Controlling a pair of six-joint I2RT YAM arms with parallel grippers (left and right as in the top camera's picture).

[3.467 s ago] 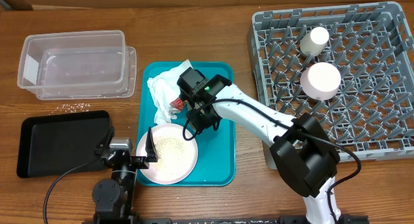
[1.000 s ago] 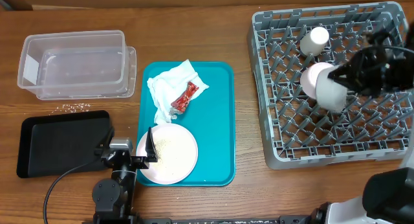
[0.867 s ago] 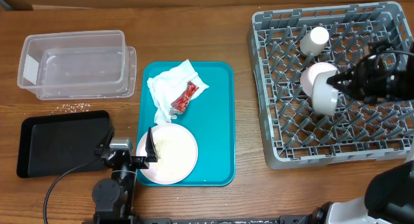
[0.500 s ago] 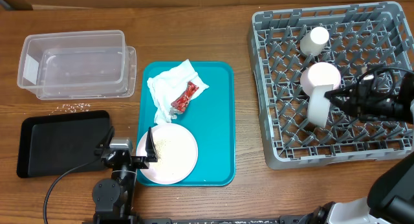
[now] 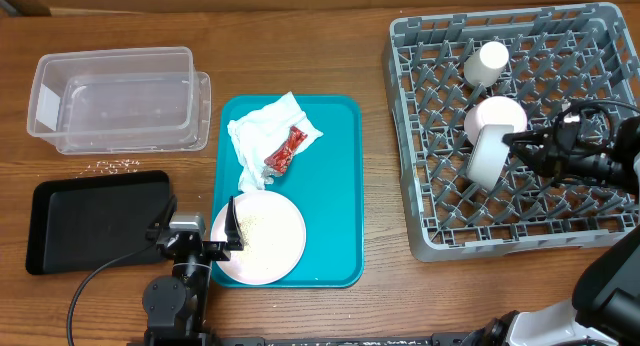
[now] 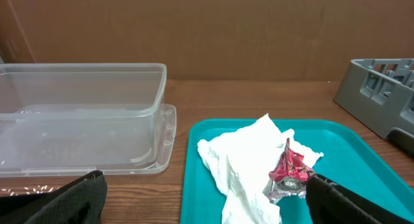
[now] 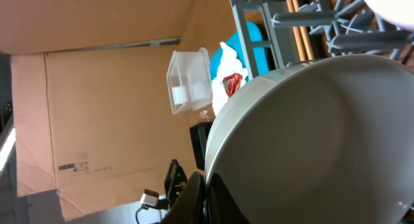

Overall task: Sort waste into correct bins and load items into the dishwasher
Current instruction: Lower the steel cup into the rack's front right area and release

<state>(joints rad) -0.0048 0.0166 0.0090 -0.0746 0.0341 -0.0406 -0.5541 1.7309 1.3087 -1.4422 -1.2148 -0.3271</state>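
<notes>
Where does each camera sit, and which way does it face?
Overhead: above the table, facing down on teal plastic tray and grey plastic dish rack; left arm and right arm show.
Left wrist: low, facing level at crumpled white napkin; dark fingers at bottom corners.
Right wrist: rolled sideways against pale round bowl; fingers at bottom.
Shared: napkin.

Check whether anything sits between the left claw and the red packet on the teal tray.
Nothing visible blocks it. The left claw is open, and the red packet lies exposed atop the crumpled napkin ahead of it. The pink plate lies flat beside the claw's right finger.
</notes>
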